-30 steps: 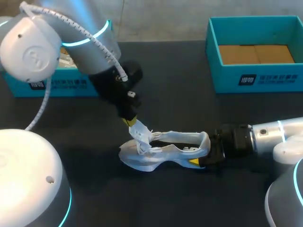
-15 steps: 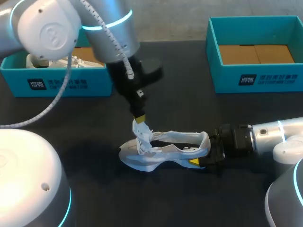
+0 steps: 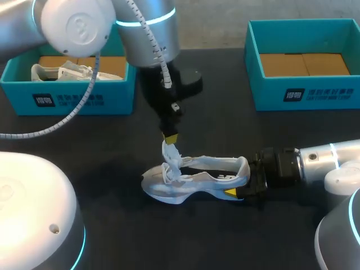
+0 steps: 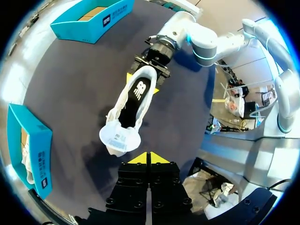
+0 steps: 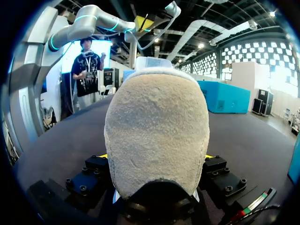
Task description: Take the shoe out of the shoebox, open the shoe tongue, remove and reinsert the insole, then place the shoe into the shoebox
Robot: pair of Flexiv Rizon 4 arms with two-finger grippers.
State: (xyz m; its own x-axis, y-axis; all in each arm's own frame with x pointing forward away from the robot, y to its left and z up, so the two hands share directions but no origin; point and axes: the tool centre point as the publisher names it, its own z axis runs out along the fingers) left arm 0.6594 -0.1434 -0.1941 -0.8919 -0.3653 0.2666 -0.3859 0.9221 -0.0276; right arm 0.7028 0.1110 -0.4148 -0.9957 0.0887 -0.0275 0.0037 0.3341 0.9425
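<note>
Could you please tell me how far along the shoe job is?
Done: the shoe is out on the table. In hand: the right gripper clamps the heel while the left gripper holds the tongue up. Left: the insole, still inside, must come out and back, then the shoe goes into a shoebox.

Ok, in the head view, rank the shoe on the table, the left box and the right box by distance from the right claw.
1. shoe: its heel sits in the right claw.
2. right box: back right of the table.
3. left box: back left, across the table.
</note>
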